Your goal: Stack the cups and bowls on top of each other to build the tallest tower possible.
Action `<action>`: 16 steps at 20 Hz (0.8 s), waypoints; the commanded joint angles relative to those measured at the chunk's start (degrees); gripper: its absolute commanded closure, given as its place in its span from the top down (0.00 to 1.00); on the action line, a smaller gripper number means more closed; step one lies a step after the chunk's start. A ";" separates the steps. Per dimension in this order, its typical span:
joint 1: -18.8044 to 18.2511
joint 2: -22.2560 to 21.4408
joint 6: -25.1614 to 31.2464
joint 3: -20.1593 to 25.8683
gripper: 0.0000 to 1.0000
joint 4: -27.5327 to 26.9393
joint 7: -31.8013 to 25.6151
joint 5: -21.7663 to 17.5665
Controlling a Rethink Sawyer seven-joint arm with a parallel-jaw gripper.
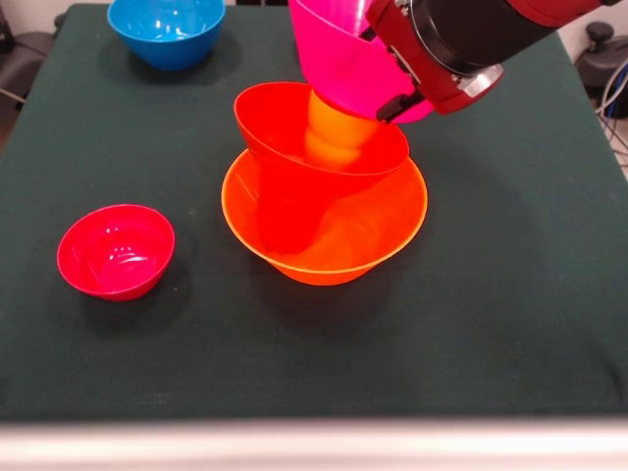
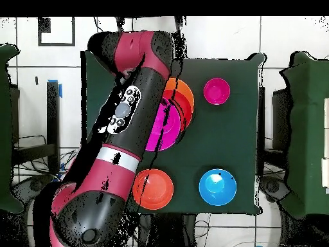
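While the arm (image 1: 471,39) carries it, the pink bowl (image 1: 339,54) is tipped, mouth facing sideways over the tower (image 1: 324,196). Gripper (image 1: 397,103) fingers: I cannot tell.

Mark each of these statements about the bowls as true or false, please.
1. The blue bowl stands alone on the table, touching no other bowl. True.
2. The crimson bowl lies upside down. False: the crimson bowl stands with its mouth up.
3. A red-orange bowl sits tilted inside the wide orange bowl. True.
4. The pink bowl rests on the table. False: the pink bowl is up in the air at the end of the arm, over the orange bowl.
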 commanded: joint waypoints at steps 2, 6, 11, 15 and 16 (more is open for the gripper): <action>-0.81 -1.20 -1.34 3.47 1.00 0.71 8.84 -1.49; -0.76 -1.32 -1.59 3.56 1.00 1.02 8.47 -1.69; -0.89 -1.32 -1.37 3.55 0.00 0.88 7.99 -1.78; -0.96 -1.32 -1.20 3.68 0.00 0.91 8.10 -1.65; -0.97 -1.34 -1.19 3.68 0.00 0.96 8.02 -1.59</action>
